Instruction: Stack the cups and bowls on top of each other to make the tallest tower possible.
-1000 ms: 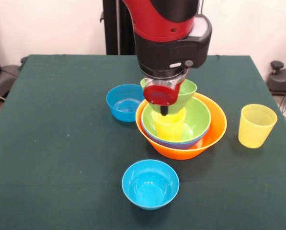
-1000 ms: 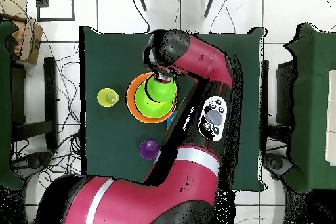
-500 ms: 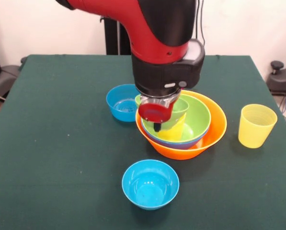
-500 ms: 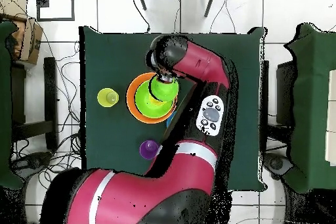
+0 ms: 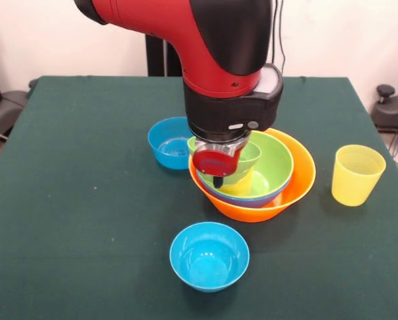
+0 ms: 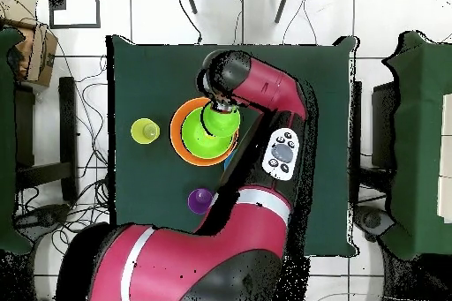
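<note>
1. Blue plastic: a small blue bowl (image 5: 173, 141) stands upright on the green table cloth (image 5: 72, 200), just left of the tower and partly behind it.
2. Nearer the front edge, a second small blue bowl (image 5: 209, 256) sits alone, open side up, apart from the tower.
3. At centre, the tower (image 5: 255, 180) consists of the orange bowl (image 5: 297, 183) as base, a large blue bowl (image 5: 252, 199) showing only as a rim inside it, and a medium green bowl (image 5: 272, 163) nested in that.
4. Within the medium green bowl stands an opaque yellow cup (image 5: 242, 183), with a small green bowl (image 5: 249, 157) held by the gripper over its top; the wrist hides most of both.
5. The gripper (image 5: 218, 179) holds this small green bowl by the rim, its dark tip level with the cup's side. It is clenched.
6. At right, a ribbed pale yellow cup (image 5: 356, 175) stands upright on the cloth, well apart from the orange bowl.
7. In the overhead view, a purple cup (image 6: 200, 199) stands on the cloth beside the red arm (image 6: 265, 86), separate from the tower.
</note>
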Available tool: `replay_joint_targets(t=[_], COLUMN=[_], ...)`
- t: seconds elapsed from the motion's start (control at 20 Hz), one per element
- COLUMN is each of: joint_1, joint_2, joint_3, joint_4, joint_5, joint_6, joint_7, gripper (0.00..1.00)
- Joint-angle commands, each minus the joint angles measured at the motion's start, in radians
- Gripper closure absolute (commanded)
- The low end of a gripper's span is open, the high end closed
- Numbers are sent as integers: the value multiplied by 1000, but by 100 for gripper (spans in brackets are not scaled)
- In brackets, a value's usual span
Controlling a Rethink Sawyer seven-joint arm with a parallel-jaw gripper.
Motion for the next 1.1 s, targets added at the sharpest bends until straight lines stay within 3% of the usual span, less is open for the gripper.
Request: replay_joint_targets(t=[0.05,0.45,0.9,1.1], joint_1=[18,11,5,-4], joint_2=[25,-57,-65,-67], joint_3=[62,72,81,124], joint_4=[63,82,83,113], joint_5=[-29,-12,-12,16], joint_6=[-42,61,73,38], joint_7=[52,33,31,14], gripper=[100,100,100,100])
